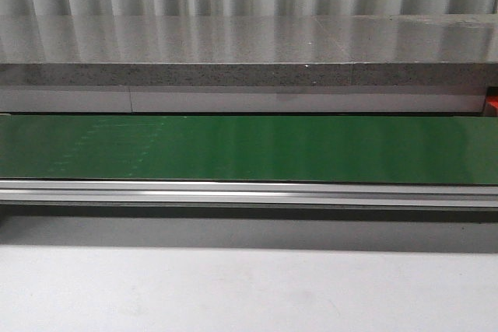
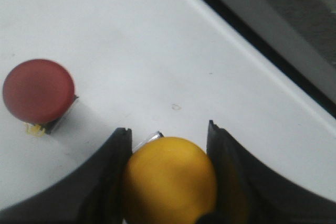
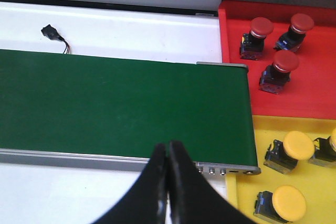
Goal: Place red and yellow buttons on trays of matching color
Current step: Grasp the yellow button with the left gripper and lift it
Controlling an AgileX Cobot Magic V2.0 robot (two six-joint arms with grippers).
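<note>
My left claw [image 2: 168, 145]: clamped on a smooth, domed yellow button [image 2: 169, 181].
My right claw [image 3: 168, 153]: pressed together, empty, over the matte green belt [image 3: 121, 106].
Red button [image 2: 38, 90]: round, left edge.

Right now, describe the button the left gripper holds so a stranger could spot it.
Look at the white table in the left wrist view. Between the left gripper's black fingers sits the yellow button. Its neighbour, the red button, stands free beside it.

My front camera low, facing 12 o'clock across the green belt [image 1: 249, 148], right wrist camera high over that same belt [image 3: 121, 108], left wrist camera close above white surface [image 2: 157, 51]
</note>
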